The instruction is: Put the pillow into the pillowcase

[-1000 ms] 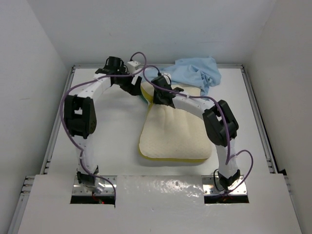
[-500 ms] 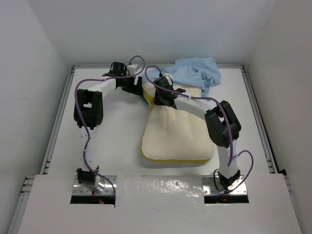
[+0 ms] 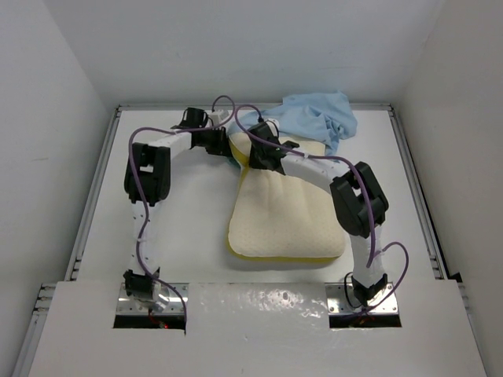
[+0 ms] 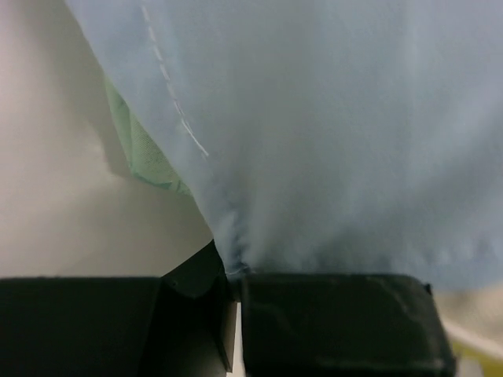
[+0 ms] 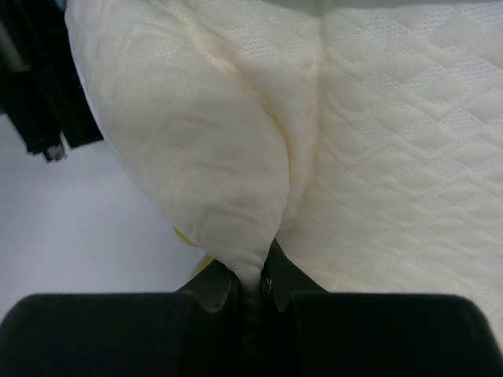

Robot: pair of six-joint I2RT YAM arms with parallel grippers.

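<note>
L gripper point(image 4: 234, 276) was pinched shut on the pillowcase point(image 3: 318, 118) hem. R gripper point(image 5: 255, 287) clamped the pillow point(image 3: 287, 220) at its far corner, right by the case. Looked best to lift hem, open mouth, then feed corner in.

The left arm point(image 3: 146, 169) and right arm point(image 3: 357, 200) rise from the bottom of the top view, elbows out, wrists close together at upper centre. The left gripper point(image 4: 236, 276) is clamped tight on the pillowcase point(image 4: 330, 141); the right gripper point(image 5: 255, 284) pinches a fold of the pillow point(image 5: 212, 157).
</note>
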